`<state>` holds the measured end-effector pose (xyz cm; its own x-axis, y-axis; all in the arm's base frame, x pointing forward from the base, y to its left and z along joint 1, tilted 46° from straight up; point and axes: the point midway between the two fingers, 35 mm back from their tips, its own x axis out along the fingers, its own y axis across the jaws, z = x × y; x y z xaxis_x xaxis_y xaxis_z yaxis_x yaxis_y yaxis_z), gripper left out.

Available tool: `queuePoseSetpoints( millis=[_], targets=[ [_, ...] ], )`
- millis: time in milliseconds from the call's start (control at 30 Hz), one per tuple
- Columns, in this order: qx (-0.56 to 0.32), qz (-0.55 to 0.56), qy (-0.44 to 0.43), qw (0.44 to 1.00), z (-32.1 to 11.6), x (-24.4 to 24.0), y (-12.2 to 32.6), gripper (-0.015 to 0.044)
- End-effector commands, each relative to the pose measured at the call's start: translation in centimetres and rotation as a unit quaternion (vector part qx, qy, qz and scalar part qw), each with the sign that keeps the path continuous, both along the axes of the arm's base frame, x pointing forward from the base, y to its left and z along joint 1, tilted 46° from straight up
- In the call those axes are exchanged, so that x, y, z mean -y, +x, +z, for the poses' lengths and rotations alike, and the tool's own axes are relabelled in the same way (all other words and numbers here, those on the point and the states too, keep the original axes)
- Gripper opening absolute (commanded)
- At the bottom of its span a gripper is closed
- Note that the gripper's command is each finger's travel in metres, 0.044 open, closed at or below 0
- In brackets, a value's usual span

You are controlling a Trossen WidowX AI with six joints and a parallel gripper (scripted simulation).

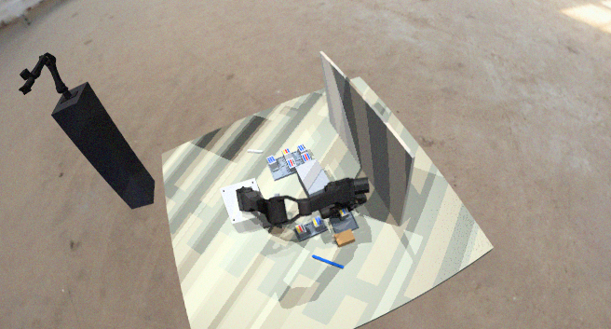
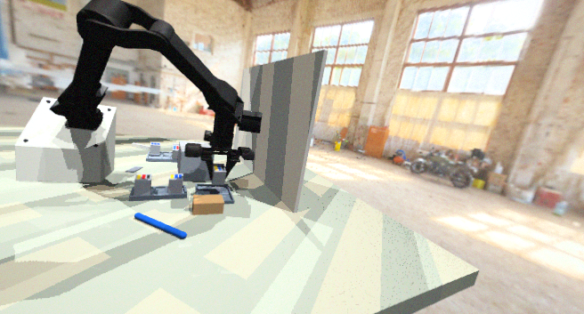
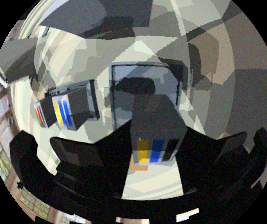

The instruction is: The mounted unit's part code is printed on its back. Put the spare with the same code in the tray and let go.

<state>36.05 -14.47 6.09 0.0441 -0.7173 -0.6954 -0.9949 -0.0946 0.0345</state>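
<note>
gripper [image 2: 219, 162] clamped on spare [image 2: 218, 173], right over tray [image 2: 214, 192] | brown box [image 2: 207, 204] touching tray at 6 o'clock | blue stick [image 2: 160, 225] at 8 o'clock, well apart
</note>
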Motion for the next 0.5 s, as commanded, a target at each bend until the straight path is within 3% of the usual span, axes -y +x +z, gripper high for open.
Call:
queuePoseSetpoints(
  millis=[0,467],
  targets=[
    [-0.003,0.003,0.001,1.0,-0.4,0.2,-0.1,0.0],
    [-0.003,0.003,-0.001,1.0,-1.3,1.3,-0.3,0.0]
  ],
)
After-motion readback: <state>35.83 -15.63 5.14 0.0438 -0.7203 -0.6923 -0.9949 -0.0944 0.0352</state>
